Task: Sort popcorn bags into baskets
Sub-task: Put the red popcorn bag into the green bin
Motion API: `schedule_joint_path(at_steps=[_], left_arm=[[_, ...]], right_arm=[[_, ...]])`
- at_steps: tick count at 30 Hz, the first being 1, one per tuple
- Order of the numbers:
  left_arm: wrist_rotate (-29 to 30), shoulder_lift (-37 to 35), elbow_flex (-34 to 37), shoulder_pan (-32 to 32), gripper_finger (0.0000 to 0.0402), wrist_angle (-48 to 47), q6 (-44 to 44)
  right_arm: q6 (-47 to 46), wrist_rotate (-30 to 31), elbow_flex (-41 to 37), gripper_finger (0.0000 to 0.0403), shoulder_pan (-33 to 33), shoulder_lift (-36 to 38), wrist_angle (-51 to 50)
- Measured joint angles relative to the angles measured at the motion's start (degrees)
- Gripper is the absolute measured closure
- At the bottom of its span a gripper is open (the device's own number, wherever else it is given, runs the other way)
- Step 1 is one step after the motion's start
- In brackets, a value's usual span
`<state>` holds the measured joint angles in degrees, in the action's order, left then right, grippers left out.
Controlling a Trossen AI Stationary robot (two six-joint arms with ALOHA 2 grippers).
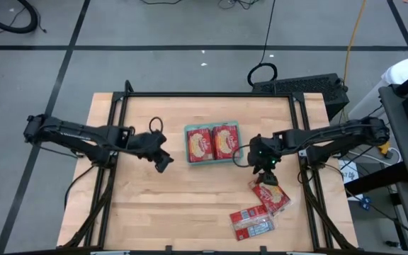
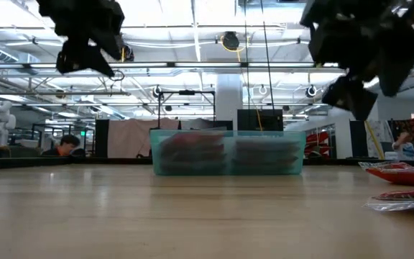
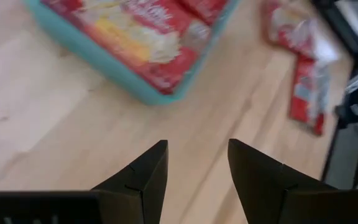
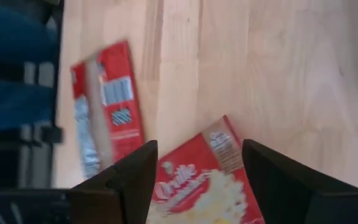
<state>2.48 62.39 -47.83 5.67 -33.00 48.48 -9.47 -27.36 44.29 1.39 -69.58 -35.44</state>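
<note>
Left arm: it is stretched across the table from the left edge toward the middle, and its gripper [image 1: 161,160] is held above bare wood just left of the teal tray [image 1: 212,161].
Left fingers: they are seen parted in the left wrist view, with plain wood showing in the gap; nothing is held between them.
Right arm: it is reached in from the right edge, bent toward the table's centre, and its gripper [image 1: 266,167] is raised above the table just right of the tray, as the low view confirms.
Right fingers: they are spread wide in the right wrist view [image 4: 194,180], and nothing is gripped; a picture-side packet [image 4: 205,180] is seen lying on the wood beneath the gap.
Tray: it is placed near the table's middle, slightly toward the far edge, with its long axis running left to right.
Packets in tray: two stacks [image 1: 199,144] are laid side by side, cream picture faces up, each packet's long axis running from the near rim to the far rim; the stacks are seen through the tray's wall [image 2: 227,171] in the low view.
Loose packets: they are found near the right front corner. The picture-side packet [image 1: 271,197] is lying diagonally below the right gripper. A packet with grey-white panels up [image 1: 252,223] is lying next to it nearer the front edge, with its long axis running roughly left to right.
</note>
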Motion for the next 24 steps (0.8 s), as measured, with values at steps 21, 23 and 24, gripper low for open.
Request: schedule_joint_path(at_steps=[21,23,24], left_arm=[[10.9,15.3,-1.7,14.9,0.0231,20.7,16.4],[11.1,15.4,-2.1,15.1,0.0231,20.1,16.5],[11.1,15.4,-2.2,15.1,0.0231,20.2,16.5]], right_arm=[[21.6,-7.0,-8.7,0.0196,-6.2,-15.5,11.6],[23.8,-7.3,-8.6,0.0217,-5.6,-16.3,11.7],[24.4,-7.3,-8.6,0.0232,-5.3,-16.3,11.7]])
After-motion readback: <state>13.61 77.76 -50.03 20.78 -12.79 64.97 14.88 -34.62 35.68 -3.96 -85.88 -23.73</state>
